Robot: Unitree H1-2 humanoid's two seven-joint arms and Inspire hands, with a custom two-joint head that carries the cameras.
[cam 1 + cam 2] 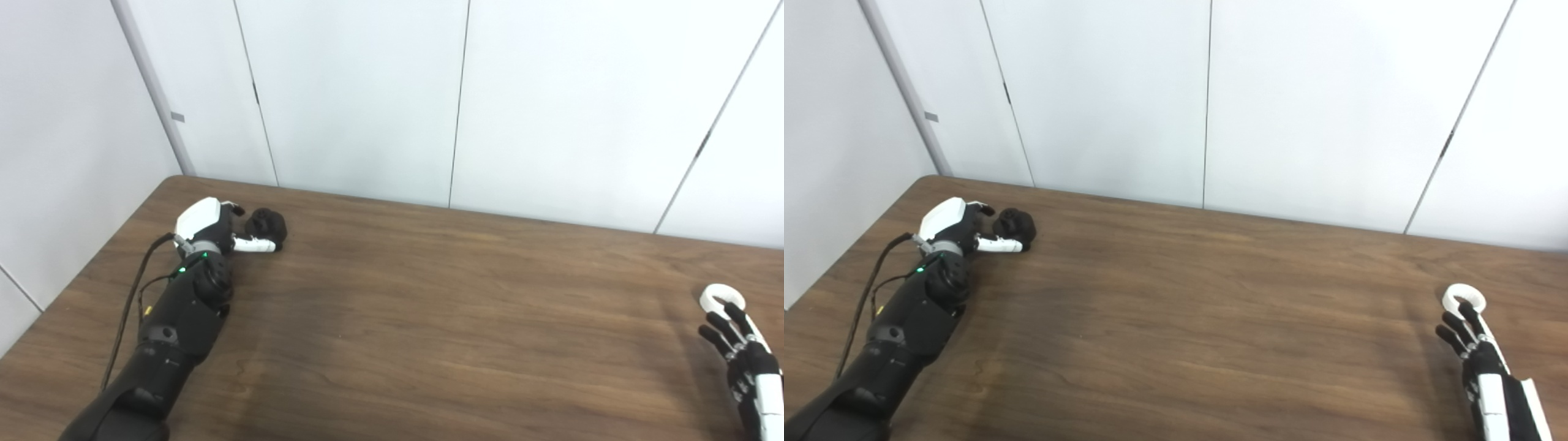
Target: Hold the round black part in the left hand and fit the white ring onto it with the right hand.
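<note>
The round black part (267, 225) rests on the brown table at the far left. My left hand (211, 229) lies beside it, dark fingers still short of the part and the white thumb (254, 245) pressed along its near side. The white ring (721, 298) lies flat on the table at the far right, also in the right eye view (1462, 299). My right hand (744, 361) is just in front of the ring, fingers spread, with one fingertip reaching over the ring's near rim. It holds nothing.
The wooden table (429, 306) runs the full width, its back edge against white wall panels (367, 92). A black cable (131, 300) runs along my left forearm. The table's left corner edge is close to the left hand.
</note>
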